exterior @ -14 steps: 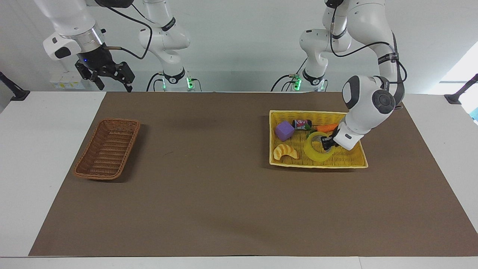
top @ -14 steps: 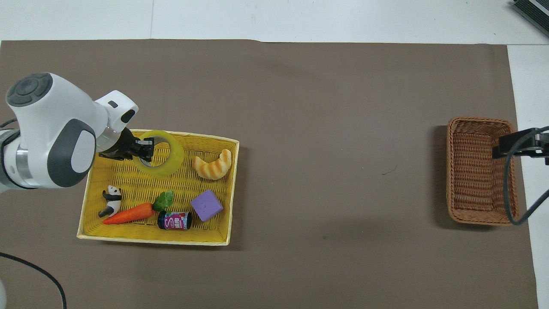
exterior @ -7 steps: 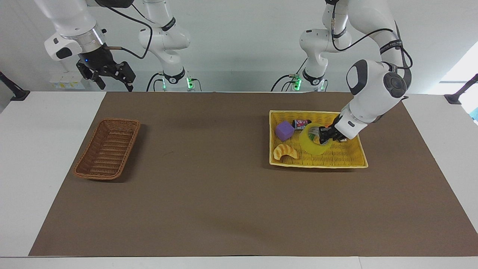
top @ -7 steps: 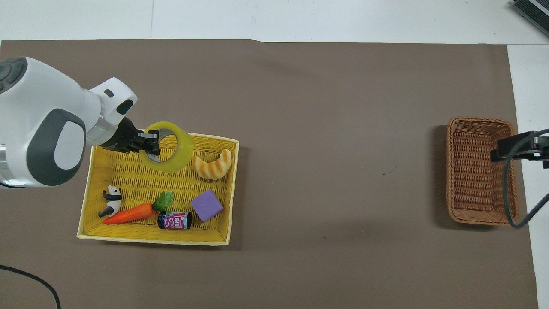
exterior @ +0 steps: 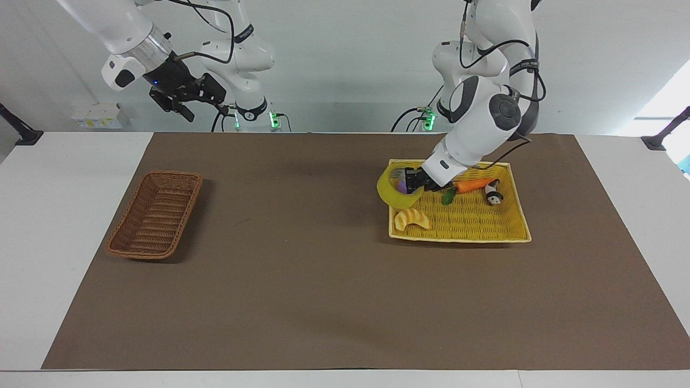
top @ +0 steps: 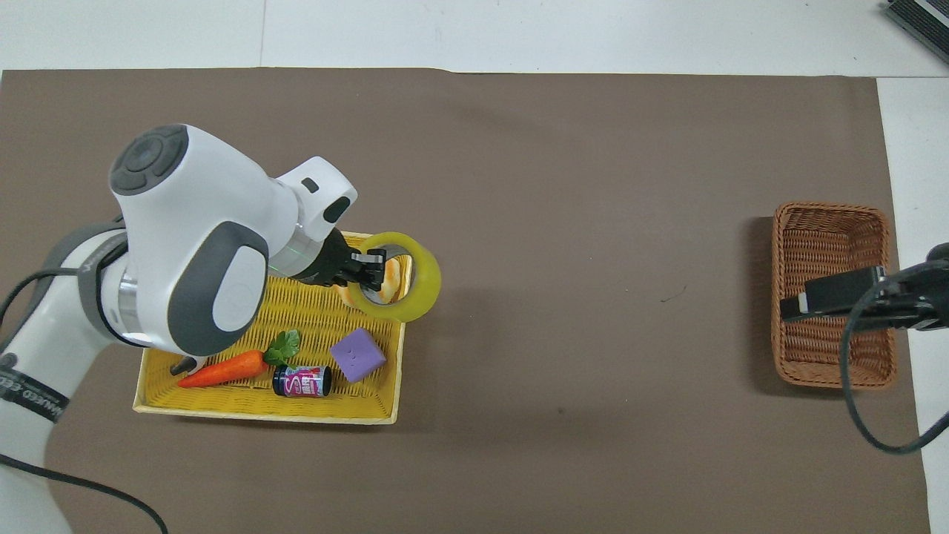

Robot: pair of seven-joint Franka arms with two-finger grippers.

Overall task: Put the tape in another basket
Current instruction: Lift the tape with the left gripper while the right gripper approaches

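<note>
The left gripper (exterior: 411, 181) is clamped on the wall of the tape (exterior: 392, 195), one finger inside the ring and one outside. The single roll is held in the air over the edge of the yellow tray (exterior: 474, 226) that lies toward the left arm's end of the table, clear of the tray floor. In the overhead view the roll's hole (top: 394, 278) faces almost straight up, so its axis stands near upright with a slight tilt; in the facing view the ring is seen slanted.

The right gripper (exterior: 186, 99) is held high with its fingers spread wide and nothing between them; in the overhead view it is seen over the brown basket (top: 830, 293).

One tray and one basket are counted, well apart at the two ends of the brown mat (exterior: 323, 280). In the tray five other things are counted: a croissant toy (exterior: 412, 219), a carrot (top: 222, 369), a panda figure (exterior: 492, 192), a small can (top: 302, 381), and a purple cube (top: 357, 354).

Compared with a second ago, the tape has been lifted off the tray floor and carried toward the tray's edge, now covering part of the croissant toy from above. The right gripper has shifted over the basket.
</note>
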